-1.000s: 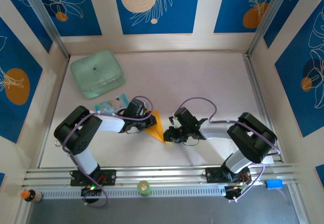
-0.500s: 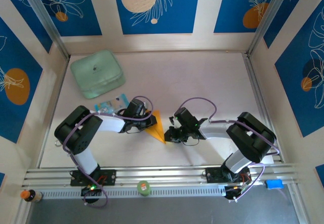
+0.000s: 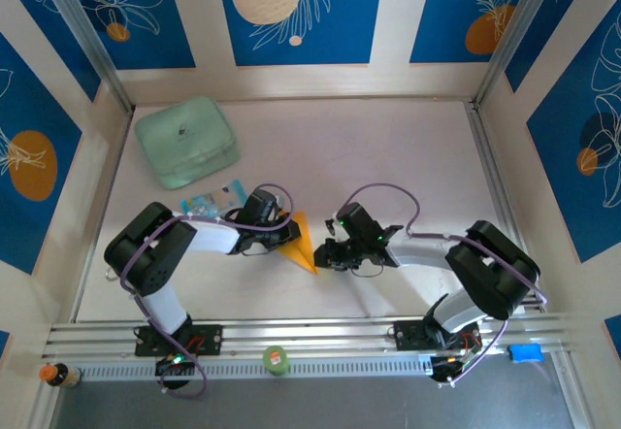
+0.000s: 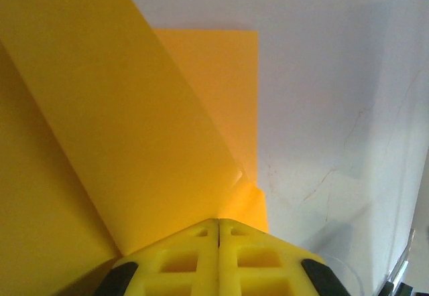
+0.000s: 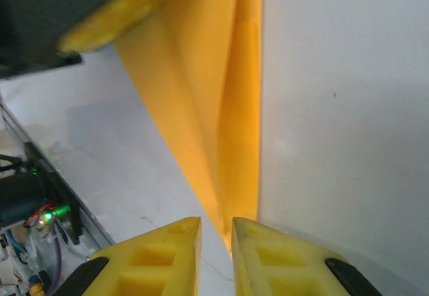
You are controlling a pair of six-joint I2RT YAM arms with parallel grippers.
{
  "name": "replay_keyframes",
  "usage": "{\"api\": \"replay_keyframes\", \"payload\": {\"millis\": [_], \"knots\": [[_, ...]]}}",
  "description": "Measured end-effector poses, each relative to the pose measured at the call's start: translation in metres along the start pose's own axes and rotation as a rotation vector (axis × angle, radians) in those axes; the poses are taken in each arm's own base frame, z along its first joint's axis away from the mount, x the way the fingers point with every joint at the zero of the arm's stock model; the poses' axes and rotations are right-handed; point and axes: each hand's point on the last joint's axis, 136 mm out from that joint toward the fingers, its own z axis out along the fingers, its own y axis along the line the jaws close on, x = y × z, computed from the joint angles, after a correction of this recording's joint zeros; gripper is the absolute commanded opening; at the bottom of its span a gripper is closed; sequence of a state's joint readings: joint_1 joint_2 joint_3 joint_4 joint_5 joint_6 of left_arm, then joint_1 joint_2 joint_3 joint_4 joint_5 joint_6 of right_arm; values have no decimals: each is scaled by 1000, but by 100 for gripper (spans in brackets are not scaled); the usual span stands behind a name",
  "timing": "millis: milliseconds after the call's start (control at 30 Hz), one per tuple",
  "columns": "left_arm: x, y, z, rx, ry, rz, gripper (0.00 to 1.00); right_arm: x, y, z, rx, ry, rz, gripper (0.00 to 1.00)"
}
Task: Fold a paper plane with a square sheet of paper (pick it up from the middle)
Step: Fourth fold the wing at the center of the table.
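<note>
Pinching the paper plane [image 3: 303, 243] with the left gripper only, lower centre of the top view, low over the pale surface [image 3: 388, 148]. Noting left gripper [image 4: 218, 224] with jaws clenched flat together at the bottom of the left wrist view, nipping the paper's edge; one flap raised toward the upper left, a second layer lying flat beyond. Noting right gripper [image 5: 216, 228] with jaws a hair apart at the bottom of the right wrist view, the paper's pointed tip sitting in the slit; not clamped. Judging the step as sharpening the long crease toward the nose. To do it well: hold the left pinch firm as anchor, close the right jaws squarely on the tip, draw along the fold line and not across it, press low to keep the layers stacked, avoid twisting for fear of skewing the centre line or tearing the point. Paper: thin, plain orange-yellow, matte, crisp straight edges, narrow wedge, small dimple near the left jaws. Jaws: yellow plastic with square pockets. Surface: smooth off-white, faint hairline marks. Mint-green rounded box [image 3: 186, 141] upper left, blue-and-white packet [image 3: 213, 199] near the left arm, both apart from the paper.
</note>
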State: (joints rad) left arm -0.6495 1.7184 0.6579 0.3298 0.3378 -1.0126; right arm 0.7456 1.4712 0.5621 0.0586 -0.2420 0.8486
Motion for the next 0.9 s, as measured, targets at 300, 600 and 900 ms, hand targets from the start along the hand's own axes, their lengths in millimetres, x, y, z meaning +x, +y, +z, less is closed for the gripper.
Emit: {"api": "replay_keyframes", "payload": {"millis": [300,600,900], "knots": [[0,0,0,1,1,0,1,-10,39,4,-61,14,-94,9],[0,0,0,1,2,0,1,-4,26,30,15,83,-87,8],[0,0,0,1,2,0,1,5,3,36,60,100,-58,8]]}}
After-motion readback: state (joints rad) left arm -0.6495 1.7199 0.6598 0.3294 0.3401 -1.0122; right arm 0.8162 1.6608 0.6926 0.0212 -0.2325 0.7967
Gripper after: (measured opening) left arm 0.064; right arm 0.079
